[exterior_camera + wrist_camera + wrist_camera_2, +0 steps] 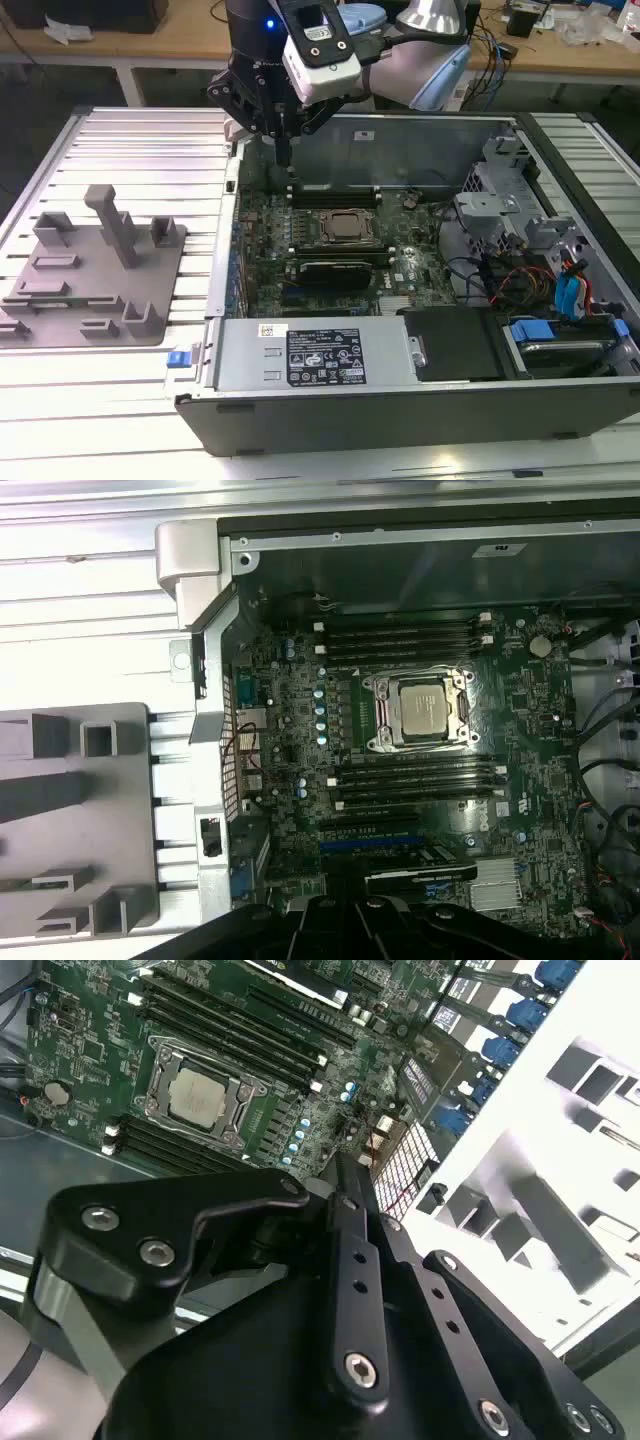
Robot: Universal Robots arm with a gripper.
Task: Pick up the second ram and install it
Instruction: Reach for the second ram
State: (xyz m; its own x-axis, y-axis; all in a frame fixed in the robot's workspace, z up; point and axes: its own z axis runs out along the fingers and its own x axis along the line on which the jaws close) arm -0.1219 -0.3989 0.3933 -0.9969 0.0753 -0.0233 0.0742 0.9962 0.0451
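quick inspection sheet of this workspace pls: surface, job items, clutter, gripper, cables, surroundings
surface: slatted metal table carrying an open computer case and a grey fixture
job's things: long black memory slots on both sides of the silver processor on the motherboard
clutter: nothing seen
grippers: gripper hangs over the motherboard's far edge, near the slots
cables: red and black wires inside the case, towards the exterior view's right
surroundings: wooden benches behind the table
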